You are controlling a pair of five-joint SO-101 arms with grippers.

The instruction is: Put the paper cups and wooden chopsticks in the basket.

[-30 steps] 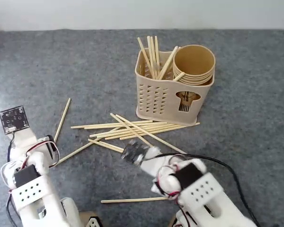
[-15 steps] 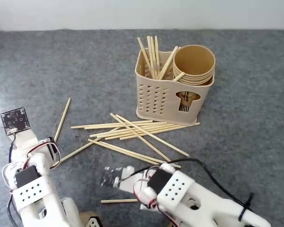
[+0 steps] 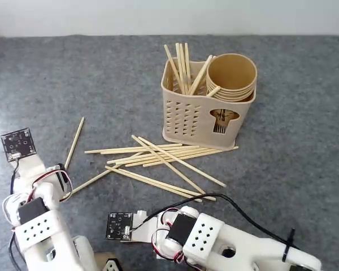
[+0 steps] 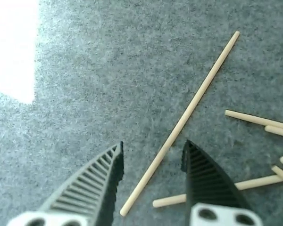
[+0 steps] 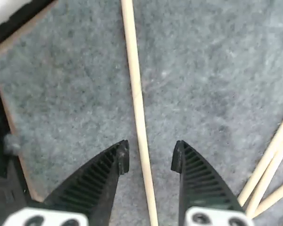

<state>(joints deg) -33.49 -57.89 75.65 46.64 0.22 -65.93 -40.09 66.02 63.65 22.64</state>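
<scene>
Right wrist view is showing the right gripper hanging with jaws open, one chopstick running lengthwise through the gap on the grey mat. Whether either jaw is touching it cannot be told.

Left wrist view is showing the left gripper likewise open, its jaws straddling the near end of another stick, with further stick ends lying beside it.

High view is placing the basket at the far middle of the mat, already holding stacked cups and several upright sticks. A loose pile is lying just in front of it.

Assessment: the chopsticks are looking light, stiff, thin and smooth-sided, so one is likely to be rolling or pivoting under a careless pinch. Gripping near mid-length, jaws closing across the shaft, is appearing soundest. An end grip is risking the free length swinging on the lift. Lying flat on a napped mat, a chopstick is leaving little room beneath, so the jaw tips are needing to come down close to the surface before closing.
</scene>
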